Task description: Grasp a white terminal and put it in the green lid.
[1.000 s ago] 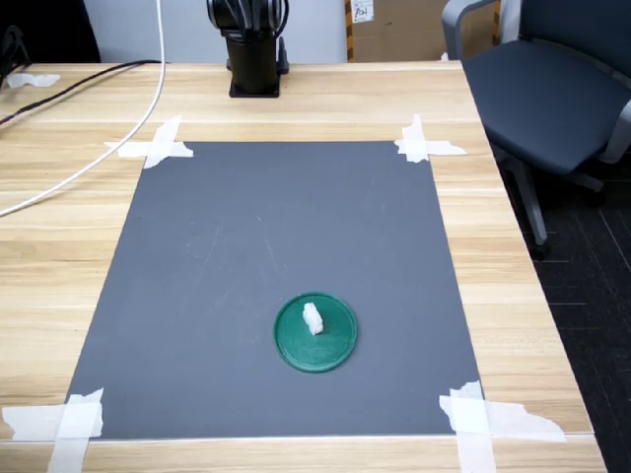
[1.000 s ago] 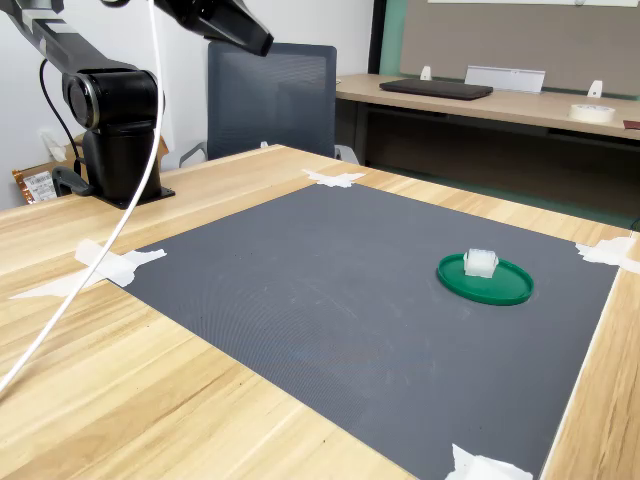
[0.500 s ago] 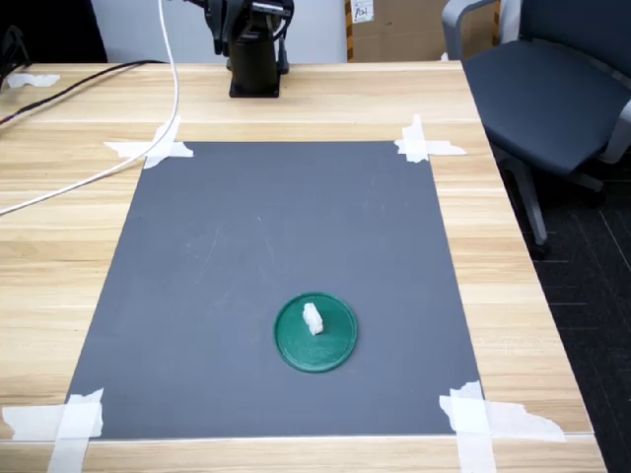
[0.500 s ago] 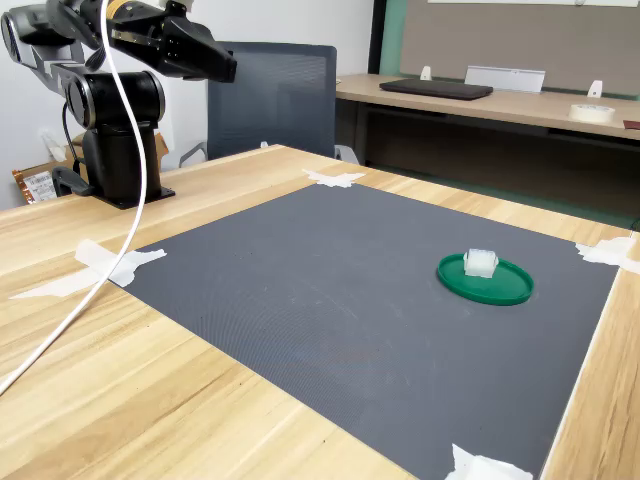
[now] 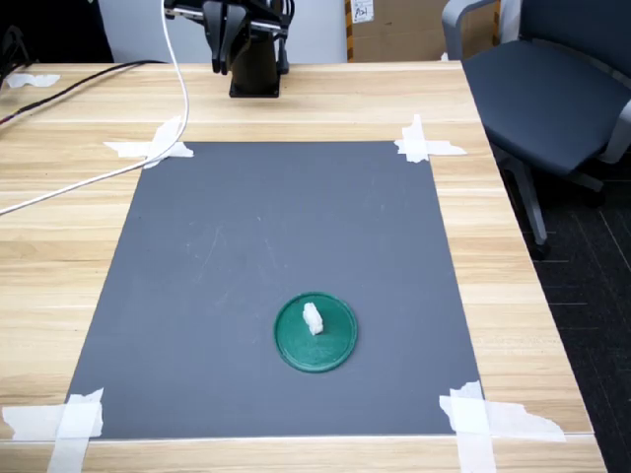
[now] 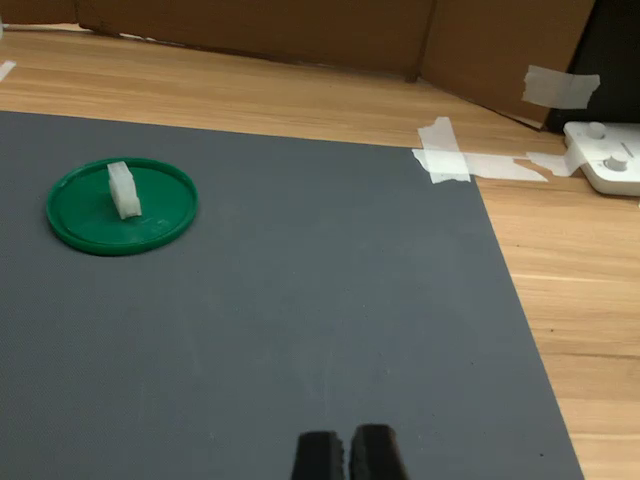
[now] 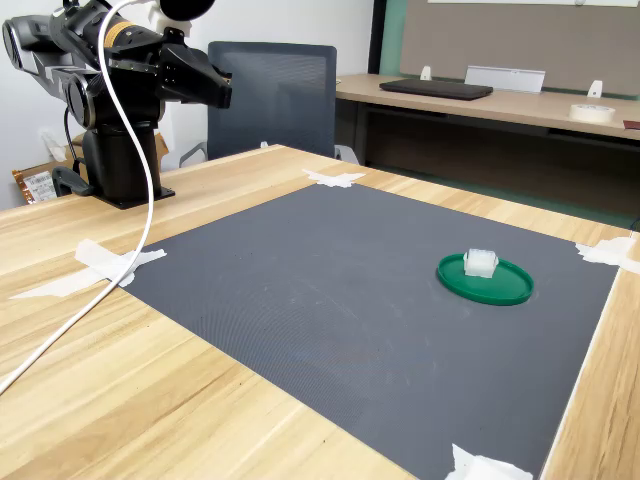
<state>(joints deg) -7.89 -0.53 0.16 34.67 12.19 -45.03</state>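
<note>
The white terminal [image 5: 313, 317] stands upright inside the green lid [image 5: 331, 351], a little off its centre; both rest on the near part of the grey mat in the first exterior view. The second exterior view shows the terminal [image 7: 481, 262] in the lid [image 7: 503, 291] at the right. My gripper [image 7: 224, 92] hangs high beside the arm's base, far from the lid, holding nothing. In the wrist view its two fingertips [image 6: 320, 456] sit almost touching, so the gripper [image 6: 346, 458] is shut, with the terminal [image 6: 122, 190] and lid [image 6: 82, 226] well ahead of it.
The grey mat [image 5: 246, 227] is taped at its corners to a wooden table. The black arm base [image 5: 254, 71] stands at the table's far edge, with a white cable [image 5: 89, 177] trailing across the wood. An office chair [image 5: 552, 79] is beside the table. A white device [image 6: 605, 170] lies off the mat.
The arm has folded back and come down toward its base, and the cable has shifted with it. The terminal and the lid have not moved.
</note>
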